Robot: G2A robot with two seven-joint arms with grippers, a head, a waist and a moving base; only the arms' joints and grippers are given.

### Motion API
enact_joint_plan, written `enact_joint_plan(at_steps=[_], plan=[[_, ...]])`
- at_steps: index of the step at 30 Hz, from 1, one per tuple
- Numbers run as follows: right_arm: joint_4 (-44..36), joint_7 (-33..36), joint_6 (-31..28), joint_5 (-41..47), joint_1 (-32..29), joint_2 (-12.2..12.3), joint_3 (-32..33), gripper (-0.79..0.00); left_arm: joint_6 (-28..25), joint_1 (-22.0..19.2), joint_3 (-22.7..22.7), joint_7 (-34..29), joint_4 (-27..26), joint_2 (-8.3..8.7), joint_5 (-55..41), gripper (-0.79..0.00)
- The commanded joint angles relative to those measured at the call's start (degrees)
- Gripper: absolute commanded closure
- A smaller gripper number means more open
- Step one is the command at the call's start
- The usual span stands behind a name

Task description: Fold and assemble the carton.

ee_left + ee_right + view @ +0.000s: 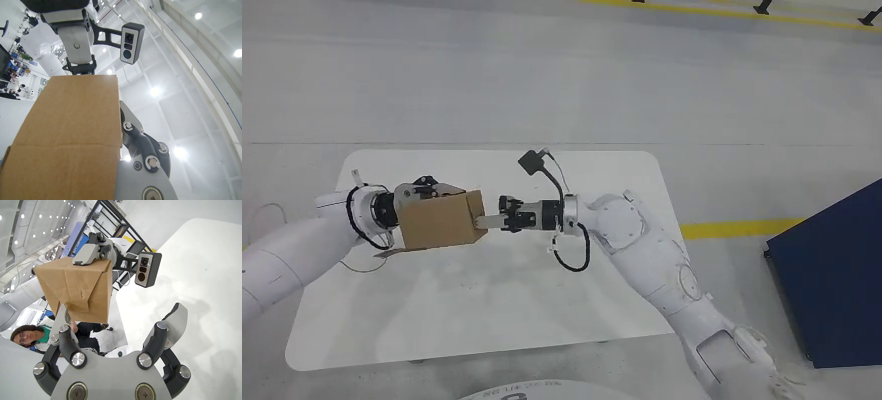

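Starting on the left: the carton [442, 222] is held up off the table [542, 310] by the left gripper [430, 203]. Its jaws are clamped on a thin cardboard wall of the box, with one finger [85, 255] laid flat on a panel near the end. The box is turned sideways, so its flapped end is pointed at the other arm.

That end looks half done, tbh. In the right wrist view the flaps are folded over but rumpled, with a diagonal crease and a loose corner hanging at the bottom edge.

Further right, the right gripper [490, 220] is parked right at that end with its jaws spread wide and nothing pinched. One of its fingers [61, 313] is just beside the lower flap edge, but whether it's actually touching can't be told.

The step in hand is probably getting those end flaps pressed flat and tucked. For that to be done well, the box should be clamped firmly on the left so it isn't shoved back. The push should be made square onto the flap along the existing crease, not at the corner, or the cardboard could get crumpled more.
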Motion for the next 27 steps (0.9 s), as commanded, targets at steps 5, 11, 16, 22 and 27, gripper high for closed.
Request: enact_joint_plan(at_steps=[5, 11, 16, 22, 27], plan=[[2.0, -1.7, 2.5, -1.9, 2.6, -0.8, -2.9, -0.785, -0.1, 0.0, 0.0, -0.1, 0.4, -0.57, 1.2, 0.0], [3.0, -4.6, 4.9, -3.9, 3.7, -1.3, -4.1, -0.785, -0.5, 0.0, 0.0, -0.5, 0.8, -0.67, 1.6, 0.0], [2.3, -4.1, 3.2, -2.5, 2.8, -0.9, -2.3, -0.785, -0.8, -0.1, 0.0, -0.8, 1.1, -0.58, 0.8, 0.0], [0.5, -1.6, -2.2, 2.7, -1.7, 0.8, 5.3, -0.785, -1.3, -0.6, 0.0, -1.3, 2.2, -0.18, 0.5, 0.0], [-1.8, -0.6, -5.6, 6.2, -6.5, 2.2, 12.1, -0.785, -0.6, -2.4, 0.0, -0.6, 5.0, -0.05, 5.2, 0.0]])
